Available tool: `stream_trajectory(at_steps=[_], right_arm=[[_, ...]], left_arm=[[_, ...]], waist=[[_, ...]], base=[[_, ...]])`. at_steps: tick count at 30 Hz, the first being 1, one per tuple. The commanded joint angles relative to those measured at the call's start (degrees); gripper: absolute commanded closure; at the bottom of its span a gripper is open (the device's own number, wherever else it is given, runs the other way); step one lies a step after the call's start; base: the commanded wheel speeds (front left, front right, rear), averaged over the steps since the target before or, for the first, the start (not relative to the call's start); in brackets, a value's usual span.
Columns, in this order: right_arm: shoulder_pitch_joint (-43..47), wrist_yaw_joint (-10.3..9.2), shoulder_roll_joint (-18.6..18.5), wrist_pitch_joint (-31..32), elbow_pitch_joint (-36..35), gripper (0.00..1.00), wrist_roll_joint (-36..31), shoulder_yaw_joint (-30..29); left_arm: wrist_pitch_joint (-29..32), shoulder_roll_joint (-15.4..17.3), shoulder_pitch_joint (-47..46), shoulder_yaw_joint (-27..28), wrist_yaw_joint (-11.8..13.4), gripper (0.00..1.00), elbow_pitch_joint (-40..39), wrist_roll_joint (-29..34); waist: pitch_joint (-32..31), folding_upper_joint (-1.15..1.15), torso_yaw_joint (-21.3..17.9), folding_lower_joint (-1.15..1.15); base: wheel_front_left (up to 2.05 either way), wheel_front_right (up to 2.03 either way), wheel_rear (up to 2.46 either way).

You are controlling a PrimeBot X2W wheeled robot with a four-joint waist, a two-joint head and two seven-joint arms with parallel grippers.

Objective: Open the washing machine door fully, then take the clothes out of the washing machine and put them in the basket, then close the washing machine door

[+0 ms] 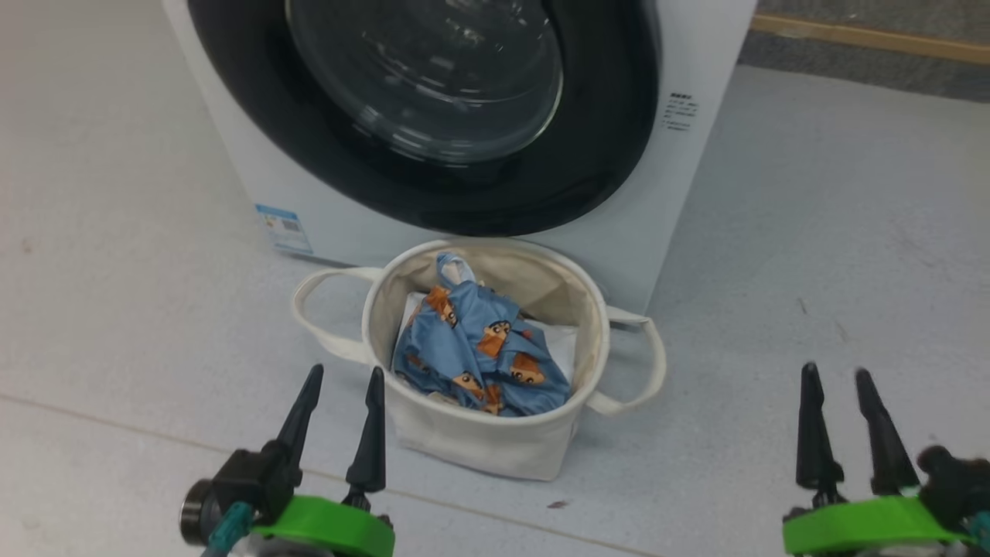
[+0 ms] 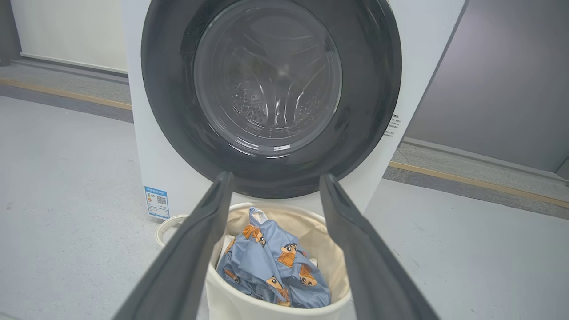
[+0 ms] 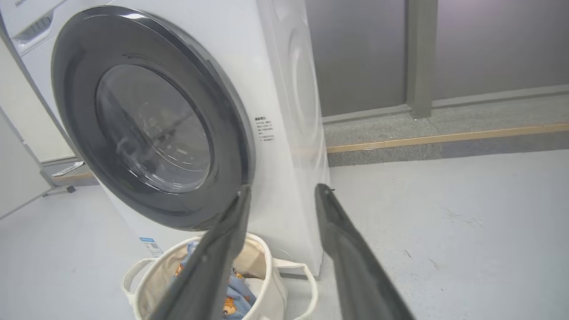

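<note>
Head cam: clothes (image 1: pixel 479 348) bunched inside the basket (image 1: pixel 479 445), washing machine door (image 1: pixel 611 155) right behind the basket, looks shut; left gripper (image 1: pixel 344 375) wide, empty, by the basket's near side, right gripper (image 1: pixel 835 373) parted narrower, empty, well off it. L wrist: door top cut off. R wrist: latch hidden, so imo door might pop open onto basket.

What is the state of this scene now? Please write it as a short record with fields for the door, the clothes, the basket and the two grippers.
door: washing machine door shut against the washing machine
basket: standing on the floor, just before the washing machine
clothes: blue printed garment, lying inside the basket
left gripper: open, empty
right gripper: open, empty
</note>
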Motion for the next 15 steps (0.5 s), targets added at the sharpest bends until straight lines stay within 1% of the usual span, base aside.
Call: stream_trajectory(at_steps=[1, 8, 15], right_arm=[[0.2, 0.00, 0.2, -0.3, -1.2, 0.00, 1.5, 0.1], [0.5, 0.00, 0.2, -0.3, -1.1, 0.00, 1.6, 0.3], [0.2, 0.00, 0.2, -0.3, -0.2, 0.00, 0.4, -0.7]], left_arm=[[-0.3, 0.5, -0.1, 2.3, -0.5, 0.00, -2.0, 0.8], [-0.3, 0.5, 0.4, 2.9, -1.7, 0.00, 0.2, 0.8], [-0.3, 0.5, -0.3, 2.7, -1.9, 0.00, 1.3, 0.5]], waist=[[-1.2, 0.00, -1.4, 0.00], [-0.6, 0.00, -3.4, 0.00], [-0.7, 0.00, -3.8, 0.00]], base=[[0.00, 0.00, 0.00], [0.00, 0.00, 0.00], [0.00, 0.00, 0.00]])
